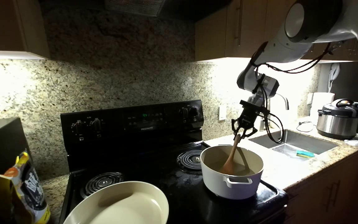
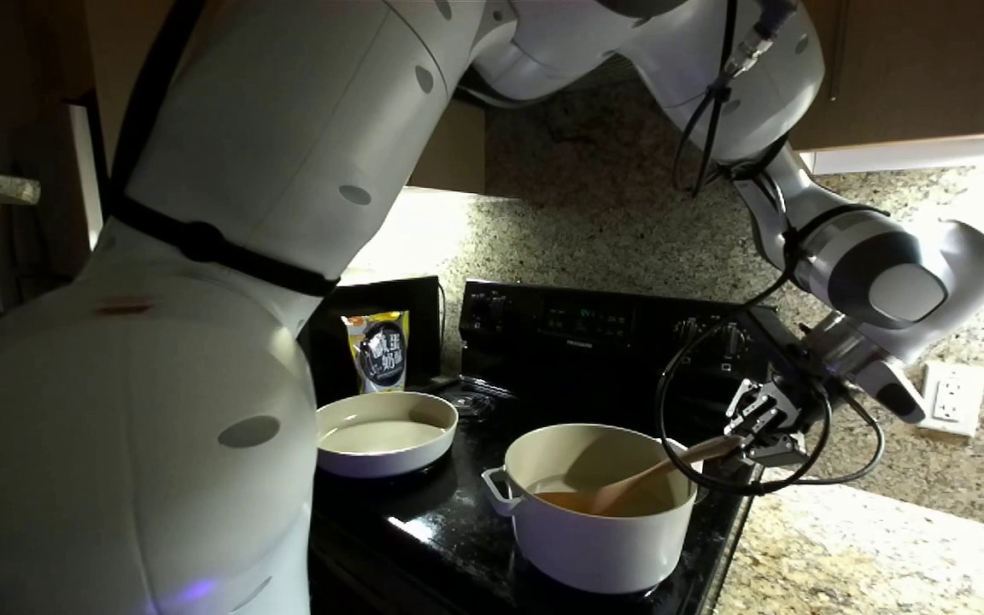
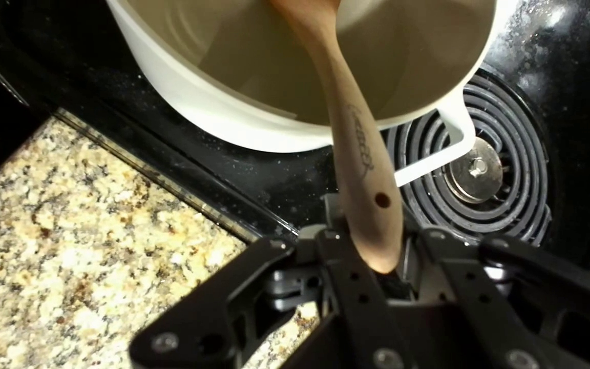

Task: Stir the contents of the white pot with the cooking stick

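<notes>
Left to right in an exterior view: one printed bag [image 1: 28, 191], one shallow pan [image 1: 129, 207], one white pot [image 1: 227, 190] near one stove edge [image 1: 277, 191], one wooden spoon [image 1: 233, 152] slanting out of it, end clamped between two fingers of one gripper [image 1: 238, 137], one pressure cooker [image 1: 337, 124] only here. Wrist view alone: one handle hole [image 3: 382, 200]. Within the pot, free room around the spoon.

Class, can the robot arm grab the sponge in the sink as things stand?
Probably not: its pincer is shut on the wooden spoon and would first have to let go, though nothing seems to cover the sponge.
</notes>
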Tool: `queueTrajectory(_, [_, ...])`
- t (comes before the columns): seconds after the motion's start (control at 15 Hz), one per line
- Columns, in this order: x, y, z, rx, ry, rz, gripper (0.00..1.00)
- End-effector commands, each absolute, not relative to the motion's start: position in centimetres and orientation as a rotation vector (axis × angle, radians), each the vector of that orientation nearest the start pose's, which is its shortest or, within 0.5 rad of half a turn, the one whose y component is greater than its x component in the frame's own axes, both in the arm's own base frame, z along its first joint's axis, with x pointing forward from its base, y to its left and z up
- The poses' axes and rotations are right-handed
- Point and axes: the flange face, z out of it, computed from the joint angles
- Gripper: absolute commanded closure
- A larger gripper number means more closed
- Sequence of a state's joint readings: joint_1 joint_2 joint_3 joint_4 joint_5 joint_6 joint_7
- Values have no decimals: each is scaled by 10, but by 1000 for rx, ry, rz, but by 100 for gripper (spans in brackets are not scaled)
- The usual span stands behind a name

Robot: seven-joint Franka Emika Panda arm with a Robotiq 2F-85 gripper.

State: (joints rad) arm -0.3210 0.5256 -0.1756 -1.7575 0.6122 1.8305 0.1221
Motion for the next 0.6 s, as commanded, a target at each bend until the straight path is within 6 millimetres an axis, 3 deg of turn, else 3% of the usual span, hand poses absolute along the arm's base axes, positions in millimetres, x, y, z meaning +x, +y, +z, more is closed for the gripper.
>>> queueTrajectory(0.0, [556, -245, 260, -2336, 1119, 456, 94])
queueTrajectory(0.53, [535, -242, 272, -2394, 1073, 446, 94])
